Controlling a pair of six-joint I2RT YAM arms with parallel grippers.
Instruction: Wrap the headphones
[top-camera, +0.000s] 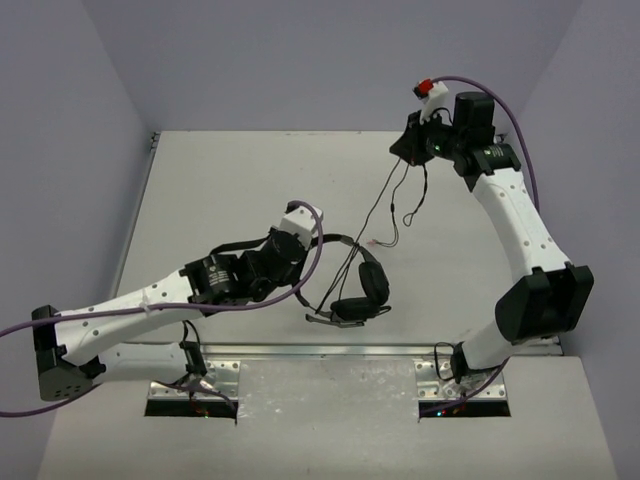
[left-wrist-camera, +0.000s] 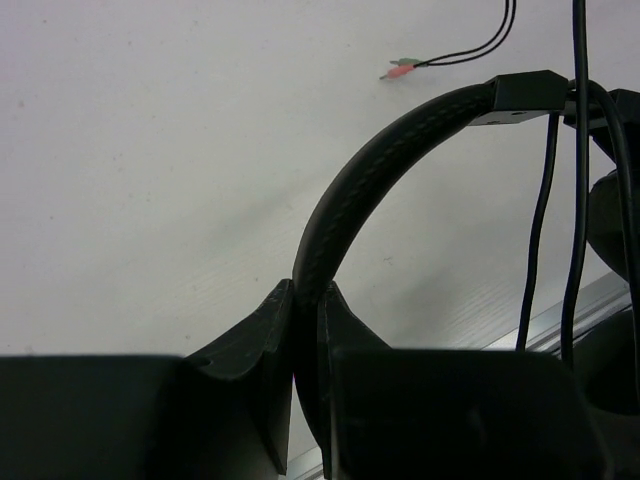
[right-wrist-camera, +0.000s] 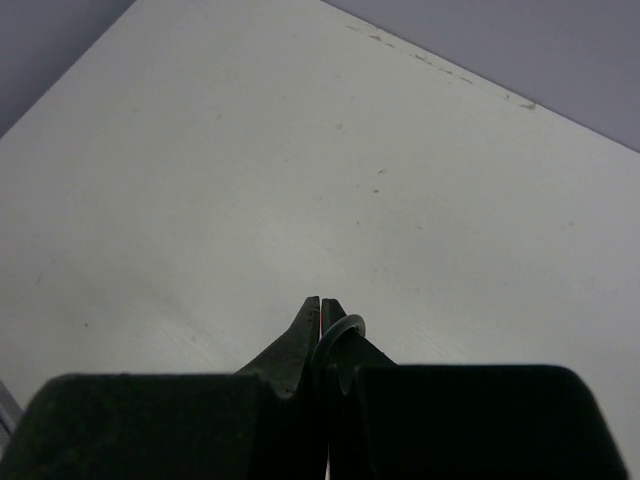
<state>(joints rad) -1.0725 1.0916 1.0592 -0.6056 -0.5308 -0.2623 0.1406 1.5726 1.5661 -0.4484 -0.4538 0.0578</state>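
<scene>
Left tool (left-wrist-camera: 307, 300) clamped on the thin black arched headband (left-wrist-camera: 380, 150); right tool (right-wrist-camera: 320, 305) pinched shut on the long thin dark cable (left-wrist-camera: 538, 230).
I have the small black over-ear headphones (top-camera: 362, 290) near the front of the pale grey surface (top-camera: 220, 180), earcups beside my left tool; I cannot tell whether they rest on it. The cable climbs to the right tool at the far right, and its reddish plugs (left-wrist-camera: 398, 70) seem to lie on the surface. I judge the set light, the band springy, the cable limp and apt to snag. I would grip the band's crown, never the plugs.
</scene>
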